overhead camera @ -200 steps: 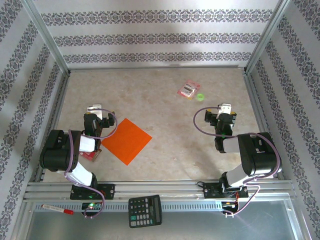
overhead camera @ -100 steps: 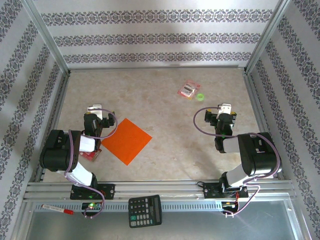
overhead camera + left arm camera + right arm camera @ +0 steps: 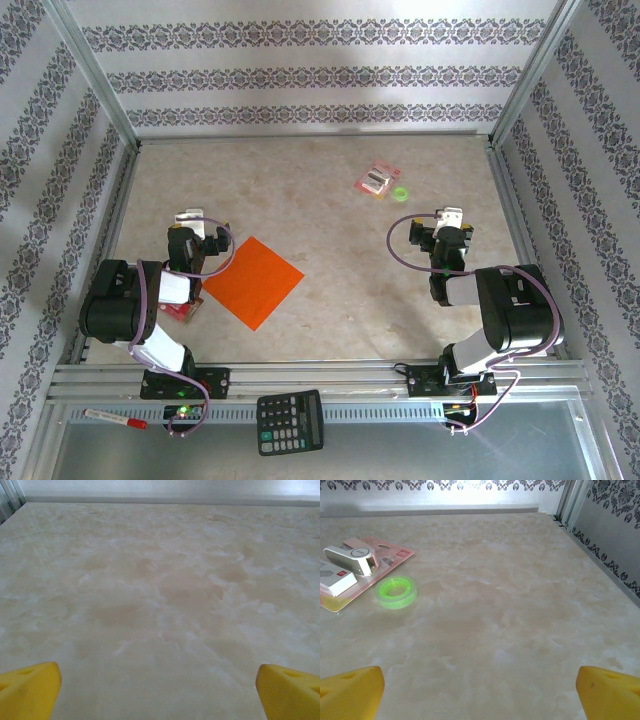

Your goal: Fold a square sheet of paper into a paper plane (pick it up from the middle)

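orange square sheet of paper (image 3: 253, 281) lies flat just right of the left end effector (image 3: 195, 225), well apart from the right end effector (image 3: 452, 220). both have fingers spread wide, holding nothing.

The square orange paper sheet (image 3: 253, 281) lies on the tabletop (image 3: 320, 220) just right of the left end effector (image 3: 192, 220) (flat pink plastic packet (image 3: 378, 181) well behind).

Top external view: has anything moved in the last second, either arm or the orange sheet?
Nothing visibly changed. The square sheet of paper stays flat, unfolded and untouched. The left gripper and right gripper stay where they were, both open and empty.
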{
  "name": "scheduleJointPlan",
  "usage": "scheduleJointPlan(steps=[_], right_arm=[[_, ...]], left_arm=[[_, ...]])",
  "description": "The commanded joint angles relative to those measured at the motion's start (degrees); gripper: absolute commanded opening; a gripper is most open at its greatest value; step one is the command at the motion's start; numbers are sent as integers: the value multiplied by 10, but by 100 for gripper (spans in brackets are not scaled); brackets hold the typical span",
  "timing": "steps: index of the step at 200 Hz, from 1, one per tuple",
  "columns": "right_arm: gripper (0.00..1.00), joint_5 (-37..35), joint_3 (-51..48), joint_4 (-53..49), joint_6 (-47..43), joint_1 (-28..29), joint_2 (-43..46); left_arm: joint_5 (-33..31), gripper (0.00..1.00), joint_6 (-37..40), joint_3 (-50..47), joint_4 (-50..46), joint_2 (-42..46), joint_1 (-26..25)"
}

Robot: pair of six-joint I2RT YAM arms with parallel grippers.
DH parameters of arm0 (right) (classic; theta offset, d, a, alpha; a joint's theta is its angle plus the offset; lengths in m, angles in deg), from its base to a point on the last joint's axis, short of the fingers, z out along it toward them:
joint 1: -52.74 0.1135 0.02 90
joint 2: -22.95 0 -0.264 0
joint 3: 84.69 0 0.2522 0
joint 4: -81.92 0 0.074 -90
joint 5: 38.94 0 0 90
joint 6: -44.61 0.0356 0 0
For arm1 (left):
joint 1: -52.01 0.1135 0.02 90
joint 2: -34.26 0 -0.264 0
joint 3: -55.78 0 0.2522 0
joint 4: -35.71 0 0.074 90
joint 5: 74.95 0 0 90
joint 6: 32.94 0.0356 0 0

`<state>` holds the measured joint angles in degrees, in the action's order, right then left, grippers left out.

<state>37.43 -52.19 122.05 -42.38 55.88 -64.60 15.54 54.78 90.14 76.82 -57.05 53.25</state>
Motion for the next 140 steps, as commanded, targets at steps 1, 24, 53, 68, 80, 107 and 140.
scheduleJointPlan(steps=[1, 24, 53, 68, 80, 107, 140], right_arm=[[98, -7, 6, 24, 3, 1, -1], [98, -3, 6, 28, 1, 1, 2], [98, -24, 2, 0, -20, 19, 58], [98, -71, 3, -43, -6, 22, 108], [98, -115, -2, -70, 14, 20, 148], [98, -153, 24, -244, 112, -12, 258], [98, -20, 64, -430, 196, -43, 363]], left_arm=[[9, 100, 8, 8, 8, 1, 3], [-4, 100, 2, 5, 14, 5, 3], [-22, 100, -3, 1, -21, 51, 3], [-38, 100, -7, 5, -58, 89, 3], [-53, 100, -17, 9, -100, 123, 3], [-121, 100, -100, 47, -259, 203, 4], [-6, 100, -184, 95, -401, 256, 4]])
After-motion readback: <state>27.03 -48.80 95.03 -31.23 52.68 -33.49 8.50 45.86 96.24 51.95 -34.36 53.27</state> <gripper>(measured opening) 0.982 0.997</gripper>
